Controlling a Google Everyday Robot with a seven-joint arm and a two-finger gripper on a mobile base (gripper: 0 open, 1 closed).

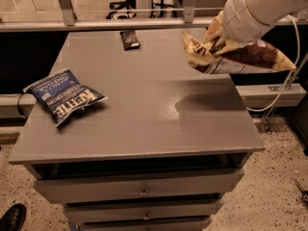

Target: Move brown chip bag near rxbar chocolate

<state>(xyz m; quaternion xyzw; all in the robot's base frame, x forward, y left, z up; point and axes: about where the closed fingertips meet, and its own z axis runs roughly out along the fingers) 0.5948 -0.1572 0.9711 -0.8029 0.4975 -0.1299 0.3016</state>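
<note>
The brown chip bag (250, 57), dark brown with pale tan edges, hangs in the air above the table's right side and casts a shadow on the top. My gripper (219, 41) is at the end of the white arm (260, 6) at the upper right and is shut on the bag's upper edge; the crinkled bag mostly hides its fingers. The rxbar chocolate (129, 39), a small dark flat wrapper, lies at the table's far edge, left of the bag and apart from it.
A blue Kettle chip bag (65, 95) lies on the left of the grey table (144, 124). Drawers (144, 192) sit below the top. A metal rail (96, 24) runs behind the table. A white cable (284, 88) hangs at right. A shoe (12, 218) shows at the bottom left.
</note>
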